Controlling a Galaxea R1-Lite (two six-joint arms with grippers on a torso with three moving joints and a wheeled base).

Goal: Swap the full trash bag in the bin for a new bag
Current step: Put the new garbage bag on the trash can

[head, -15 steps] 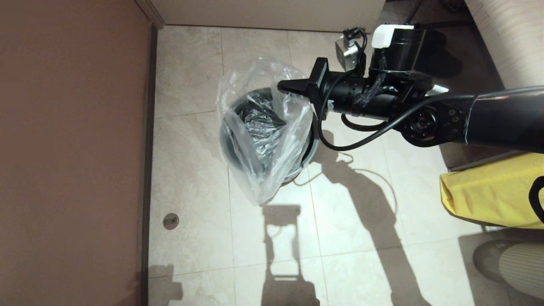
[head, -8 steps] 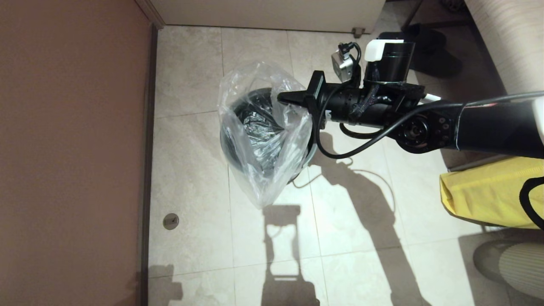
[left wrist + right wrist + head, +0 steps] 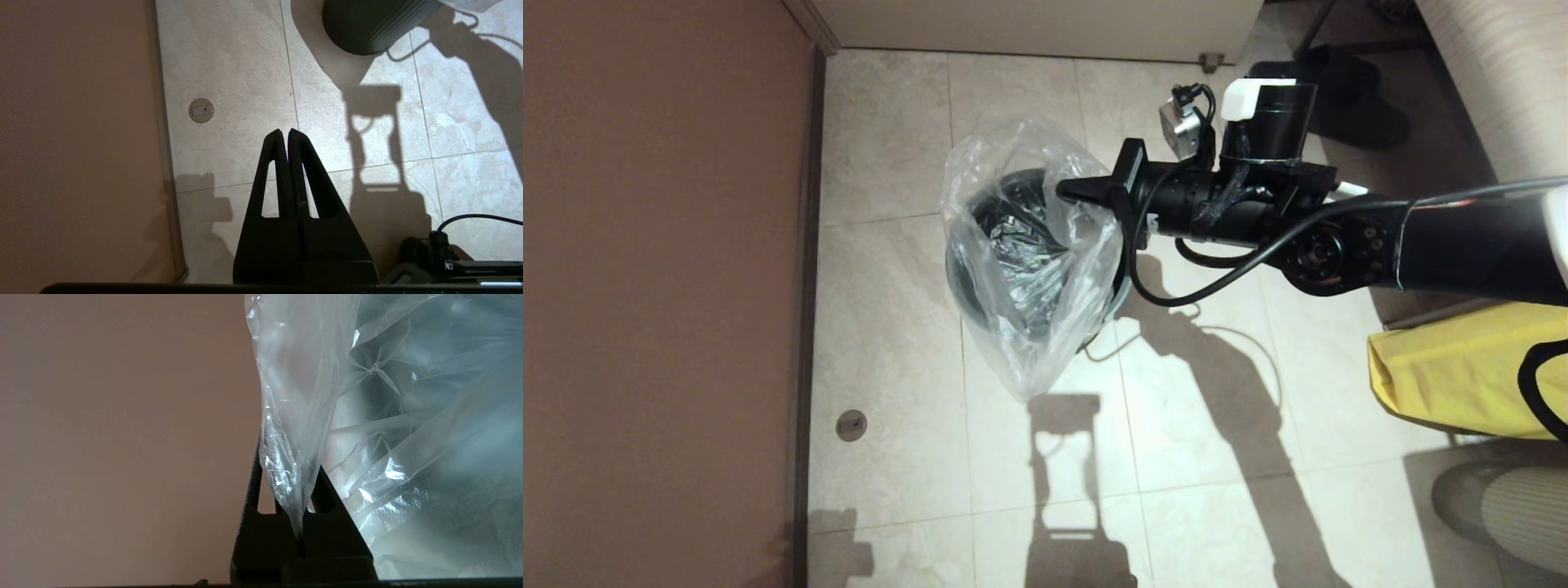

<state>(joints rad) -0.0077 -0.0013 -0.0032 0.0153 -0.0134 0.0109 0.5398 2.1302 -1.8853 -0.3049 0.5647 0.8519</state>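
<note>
Your right gripper point(image 3: 1068, 187) is closed on a gathered fold of the new bag point(image 3: 1029, 261), pinching the film at its mouth edge; the right wrist view shows the plastic drawn down into the closed jaws. The clear bag hangs open above the bin point(image 3: 964, 282), its lower part inside it, only its mouth edge draping over the bin's near side. The star-gathered bottom seal point(image 3: 374, 369) is visible through the film.

Your left gripper point(image 3: 288, 136) is parked near the brown wall point(image 3: 73, 143), its fingers pressed together on nothing.

Hazards from this position:

- Single-point hold. You hold only one fold, so the mouth may collapse as you lower it, leaving the bag bunched on the rim.
- Thin film. A sharp pull against the rim could tear it or slip it from the jaws.
- The light bin may tip or slide if the bag drags on it.
</note>
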